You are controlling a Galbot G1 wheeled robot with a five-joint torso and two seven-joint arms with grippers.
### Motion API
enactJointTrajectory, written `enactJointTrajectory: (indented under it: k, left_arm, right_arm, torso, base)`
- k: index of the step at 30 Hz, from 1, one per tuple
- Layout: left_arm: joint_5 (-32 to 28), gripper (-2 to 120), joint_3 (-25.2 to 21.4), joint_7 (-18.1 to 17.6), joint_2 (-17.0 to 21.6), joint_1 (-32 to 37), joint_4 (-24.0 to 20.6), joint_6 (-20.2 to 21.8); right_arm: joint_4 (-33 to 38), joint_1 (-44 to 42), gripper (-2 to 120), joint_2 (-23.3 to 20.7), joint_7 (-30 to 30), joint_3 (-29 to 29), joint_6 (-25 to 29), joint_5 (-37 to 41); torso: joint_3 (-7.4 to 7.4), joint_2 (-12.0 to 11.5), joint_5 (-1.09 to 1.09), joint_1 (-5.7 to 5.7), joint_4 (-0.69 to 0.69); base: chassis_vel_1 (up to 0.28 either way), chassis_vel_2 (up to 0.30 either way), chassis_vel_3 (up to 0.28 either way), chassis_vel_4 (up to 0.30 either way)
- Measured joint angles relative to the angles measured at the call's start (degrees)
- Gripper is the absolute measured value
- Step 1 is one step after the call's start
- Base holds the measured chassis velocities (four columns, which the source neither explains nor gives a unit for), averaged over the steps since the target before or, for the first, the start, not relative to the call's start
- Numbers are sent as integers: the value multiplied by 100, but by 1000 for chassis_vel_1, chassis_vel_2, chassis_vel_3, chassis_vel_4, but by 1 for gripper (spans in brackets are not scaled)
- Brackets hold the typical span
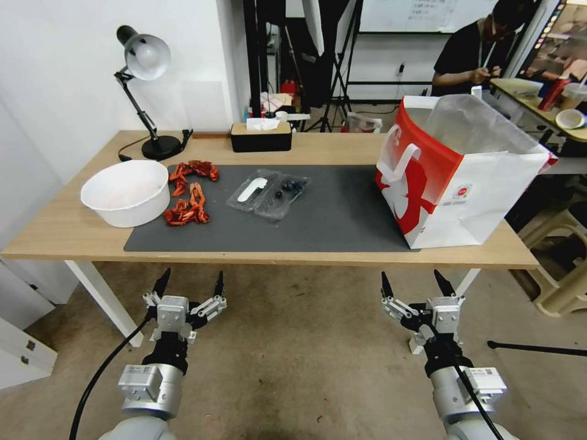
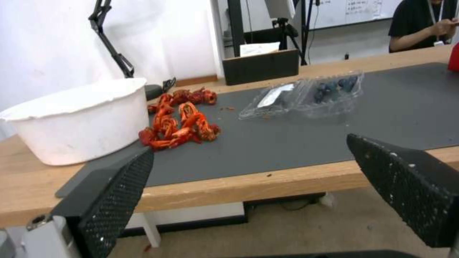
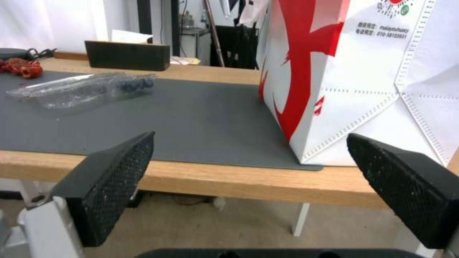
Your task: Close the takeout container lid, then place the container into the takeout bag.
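Wooden table (image 1: 73, 229) stands before the robot, with a dark grey mat (image 1: 342, 214) across its middle. Both arms hang short of the table's near edge, above bare floor. Left gripper (image 1: 189, 284) points at the mat's left end, its black studded fingers (image 2: 117, 193) spread wide and holding nothing. Right gripper (image 1: 414, 284) points at the mat's right end, fingers (image 3: 114, 179) just as wide and empty.

On the mat the container (image 1: 270, 194) lies open and flat, thin clear plastic, dark berries in the half nearer the bag (image 1: 465, 177). Its lid (image 1: 251, 190) is folded out on the far side from the bag, with a white spoon-shaped piece on it. Open mat lies between container and bag. Standing upright on the mat's right end is the bag, stiff red-and-white paper with a clear liner rising from its open mouth. At the mat's left end sit red scraps (image 1: 188, 197), and beside them a white bowl (image 1: 125, 190), partly off the mat
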Motion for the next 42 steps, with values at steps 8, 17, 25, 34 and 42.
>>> enactJointTrajectory:
  k: [8, 17, 25, 34, 42]
  left_arm:
    - [0, 100, 0, 0, 0, 0, 0, 0]
    - [0, 100, 0, 0, 0, 0, 0, 0]
    - [0, 100, 0, 0, 0, 0, 0, 0]
    - [-579, 100, 153, -358, 257, -46, -336, 793]
    - [-1181, 100, 297, -732, 524, -101, -661, 1606]
  right_arm:
    - [0, 0, 100, 0, 0, 0, 0, 0]
    - [0, 0, 100, 0, 0, 0, 0, 0]
    - [1, 0, 100, 0, -1, 0, -5, 0]
    - [604, -141, 100, 155, -896, -223, -961, -195]
    - [646, -71, 100, 192, -1012, -187, -1141, -173]
  torso:
    - [0, 0, 0, 0, 0]
    - [0, 0, 0, 0, 0]
    - [0, 0, 0, 0, 0]
    - [0, 0, -3, -1, 0]
    - [0, 0, -1, 0, 1]
  base:
    - [0, 0, 0, 0]
    - [0, 0, 0, 0]
    - [0, 0, 0, 0]
    - [0, 0, 0, 0]
    - [0, 0, 0, 0]
